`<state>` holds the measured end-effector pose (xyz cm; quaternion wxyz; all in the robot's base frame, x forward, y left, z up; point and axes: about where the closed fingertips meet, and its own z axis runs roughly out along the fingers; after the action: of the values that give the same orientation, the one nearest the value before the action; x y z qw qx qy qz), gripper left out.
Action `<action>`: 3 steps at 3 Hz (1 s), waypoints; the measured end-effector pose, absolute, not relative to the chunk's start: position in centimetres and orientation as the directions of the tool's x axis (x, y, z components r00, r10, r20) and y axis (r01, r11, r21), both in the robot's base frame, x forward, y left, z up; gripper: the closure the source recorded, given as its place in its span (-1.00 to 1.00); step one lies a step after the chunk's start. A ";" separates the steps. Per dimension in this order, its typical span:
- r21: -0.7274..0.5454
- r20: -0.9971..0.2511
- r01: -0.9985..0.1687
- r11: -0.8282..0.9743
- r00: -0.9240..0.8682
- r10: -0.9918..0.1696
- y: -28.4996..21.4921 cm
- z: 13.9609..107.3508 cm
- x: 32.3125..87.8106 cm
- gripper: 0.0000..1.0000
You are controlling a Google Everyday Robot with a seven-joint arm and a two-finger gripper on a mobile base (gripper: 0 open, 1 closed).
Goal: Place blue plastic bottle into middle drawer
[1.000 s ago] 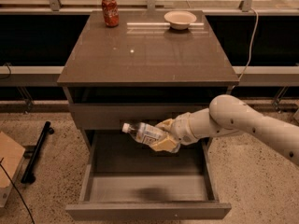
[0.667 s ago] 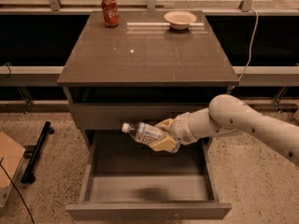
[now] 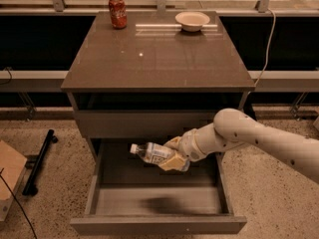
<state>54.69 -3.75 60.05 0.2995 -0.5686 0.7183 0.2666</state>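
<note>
Logged 1 middle drawer (image 3: pixel 124 225) nearest the cam, pulled out wide, plain front at bottom of view & pale grey floor showing. Spotted 1 dark blurred shadow on that floor, approx centre. Found 1 blue plastic bottle (image 3: pixel 151 152) just beyond, hanging over the drawer's rear half, lying near horizontal, white cap pointing left & a bit up, apart from the shadow below. Saw 1 gripper (image 3: pixel 171 154) clamped on the bottle's body toward its base end, yellowish fingers (image 3: pixel 175 163) wrapped above & below it. Traced 1 white arm (image 3: pixel 259 139) from gripper out to right edge of view, rounded joint beside the cabinet's right front corner. Counted 2 drawer fronts total: the open one, plus 1 upper drawer front (image 3: pixel 139 123) shut, directly above the bottle. On the floor at left, noted 1 black bar-like item (image 3: pixel 40 161) & 1 cardboard box corner (image 3: pixel 10 173), both apart from the cabinet. Farther back, on the counter (image 3: pixel 159 63), counted 2 objs: 1 red soda can (image 3: pixel 117 12) upright at back-left & 1 pale bowl (image 3: pixel 193 20) at back-right, well apart from each other. Picked out 1 white cable (image 3: pixel 269 39) running down past the counter's right back corner. Beyond that, made out 1 rail (image 3: pixel 40 8) w/ 3 posts along the top edge.
</note>
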 end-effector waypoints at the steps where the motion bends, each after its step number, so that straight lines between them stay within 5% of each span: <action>1: 0.084 -0.709 -0.975 0.207 -0.204 -0.675 -3.8 55.7 54.3 0.96; 3: 0.151 -0.709 -0.962 0.228 -0.266 -0.653 -4.0 49.6 53.7 0.74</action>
<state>53.72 -3.98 49.55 0.2613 -0.5464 0.7388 0.2954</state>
